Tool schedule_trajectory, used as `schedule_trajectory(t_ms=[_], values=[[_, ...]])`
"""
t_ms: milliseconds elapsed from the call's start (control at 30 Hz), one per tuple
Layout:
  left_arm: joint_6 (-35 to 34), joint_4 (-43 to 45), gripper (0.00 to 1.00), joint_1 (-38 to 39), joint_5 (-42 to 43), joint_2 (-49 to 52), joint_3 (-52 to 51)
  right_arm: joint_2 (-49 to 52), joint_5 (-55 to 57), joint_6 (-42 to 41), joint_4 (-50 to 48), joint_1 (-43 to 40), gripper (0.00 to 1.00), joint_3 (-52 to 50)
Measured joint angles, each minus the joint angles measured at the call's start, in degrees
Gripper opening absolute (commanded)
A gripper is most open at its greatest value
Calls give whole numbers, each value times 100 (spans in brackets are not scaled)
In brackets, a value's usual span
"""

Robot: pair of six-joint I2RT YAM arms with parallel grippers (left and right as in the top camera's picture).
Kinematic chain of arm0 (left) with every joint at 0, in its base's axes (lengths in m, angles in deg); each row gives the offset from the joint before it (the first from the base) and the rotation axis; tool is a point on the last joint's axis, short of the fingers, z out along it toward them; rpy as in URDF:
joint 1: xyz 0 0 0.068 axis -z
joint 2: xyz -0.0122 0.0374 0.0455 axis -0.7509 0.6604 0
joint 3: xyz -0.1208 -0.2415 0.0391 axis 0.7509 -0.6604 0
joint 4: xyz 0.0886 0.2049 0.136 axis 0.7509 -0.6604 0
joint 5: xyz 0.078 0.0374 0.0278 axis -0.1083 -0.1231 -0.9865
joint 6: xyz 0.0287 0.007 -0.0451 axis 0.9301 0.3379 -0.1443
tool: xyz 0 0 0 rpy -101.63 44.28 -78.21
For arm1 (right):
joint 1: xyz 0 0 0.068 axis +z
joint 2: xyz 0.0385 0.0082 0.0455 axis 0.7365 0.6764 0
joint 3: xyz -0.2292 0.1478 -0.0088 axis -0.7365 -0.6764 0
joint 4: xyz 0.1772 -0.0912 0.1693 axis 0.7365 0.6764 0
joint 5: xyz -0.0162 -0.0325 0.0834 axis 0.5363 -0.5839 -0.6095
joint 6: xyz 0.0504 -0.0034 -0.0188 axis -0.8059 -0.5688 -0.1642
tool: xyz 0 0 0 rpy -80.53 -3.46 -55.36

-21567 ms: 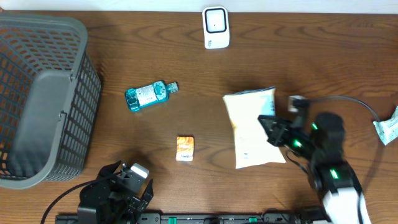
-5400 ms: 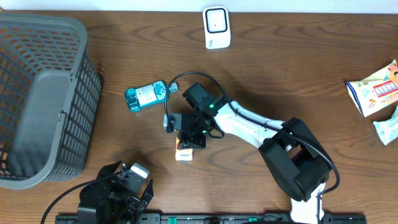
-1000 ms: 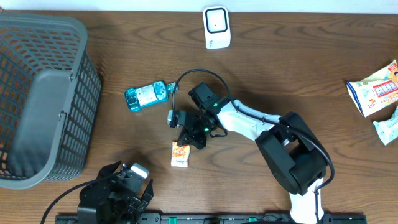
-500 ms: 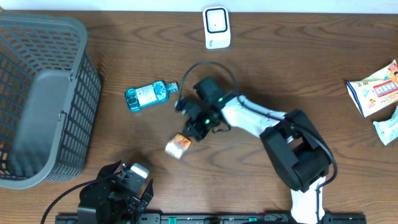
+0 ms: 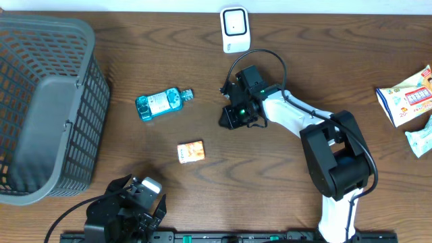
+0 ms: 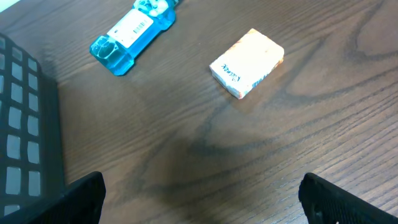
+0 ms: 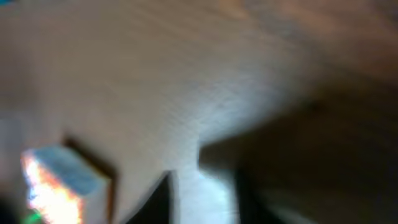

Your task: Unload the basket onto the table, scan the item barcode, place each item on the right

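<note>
Where the overhead camera looks down, the right claw (image 5: 230,117) hangs over the table (image 5: 337,81), nothing visibly in it; how far it is spread cannot be told. Orange box (image 5: 191,151): flat on the table, well apart from that claw, toward the near edge. Blue bottle (image 5: 162,102): beyond the box. White scanner (image 5: 235,30): far edge. Left wrist: left claw (image 6: 202,202) spread wide, empty; box and bottle ahead. Right wrist: blurred, fingers indistinct.

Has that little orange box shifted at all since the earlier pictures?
Yes. The orange box has slid slightly toward the blue bottle and turned sideways; the right end effector is off it now.
</note>
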Motion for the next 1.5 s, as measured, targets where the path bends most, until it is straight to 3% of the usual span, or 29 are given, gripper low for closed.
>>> schedule_trajectory(t_ms=[67, 300, 433, 500, 667, 900, 1067, 1333, 1500], values=[[-2, 0, 99, 0, 0, 0, 0, -59, -284, -17, 15, 7, 97, 0], [-2, 0, 99, 0, 0, 0, 0, -122, -1086, -50, 0, 153, 99, -2], [-2, 0, 99, 0, 0, 0, 0, -122, -1027, -70, -31, 422, 89, -4], [-2, 0, 99, 0, 0, 0, 0, -122, -946, -76, -116, 603, 78, -4], [-2, 0, 99, 0, 0, 0, 0, -122, -63, -699, -125, 1123, 71, -7], [-2, 0, 99, 0, 0, 0, 0, -188, 813, -1821, -170, 1449, 70, -7], [-2, 0, 99, 0, 0, 0, 0, -203, 911, -2033, -22, 1469, 58, -9], [-2, 0, 99, 0, 0, 0, 0, -208, 442, -2164, 79, 1445, 65, -52], [-2, 0, 99, 0, 0, 0, 0, -205, -76, -2046, -7, 1377, 62, -131]])
